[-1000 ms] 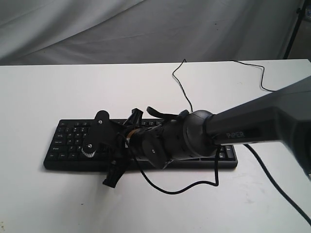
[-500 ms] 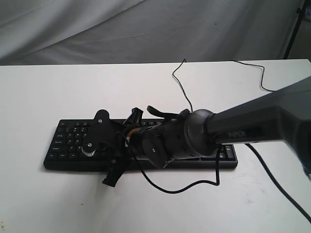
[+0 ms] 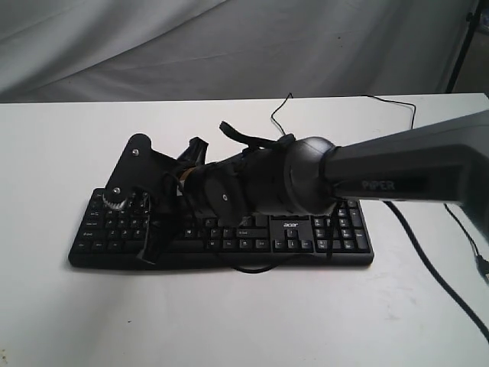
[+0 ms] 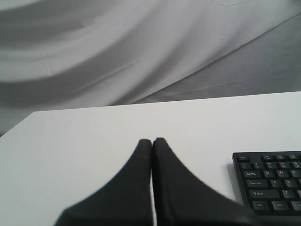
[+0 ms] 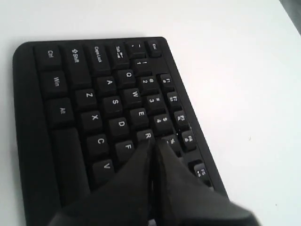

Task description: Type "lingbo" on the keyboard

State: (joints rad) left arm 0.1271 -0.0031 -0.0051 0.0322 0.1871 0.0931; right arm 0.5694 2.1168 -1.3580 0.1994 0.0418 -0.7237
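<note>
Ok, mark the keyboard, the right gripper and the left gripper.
keyboard [image 3: 336,235], exterior view, keys near logo.
right gripper [image 5: 154,145], right wrist view, shut fingertips' seam.
left gripper [image 4: 152,141], left wrist view, shut fingertips' seam.

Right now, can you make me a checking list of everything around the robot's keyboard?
Surface: white table, flat.
Job's things: black keyboard lying flat, partly hidden by the right arm.
Clutter: nothing seen.
Grippers: right gripper jaws shut, tips by the R key; left gripper jaws shut, over the table near the keyboard's end.
Cables: thin black cable behind the keyboard; thicker black cable by the right arm.
Surroundings: grey cloth behind the table.
</note>
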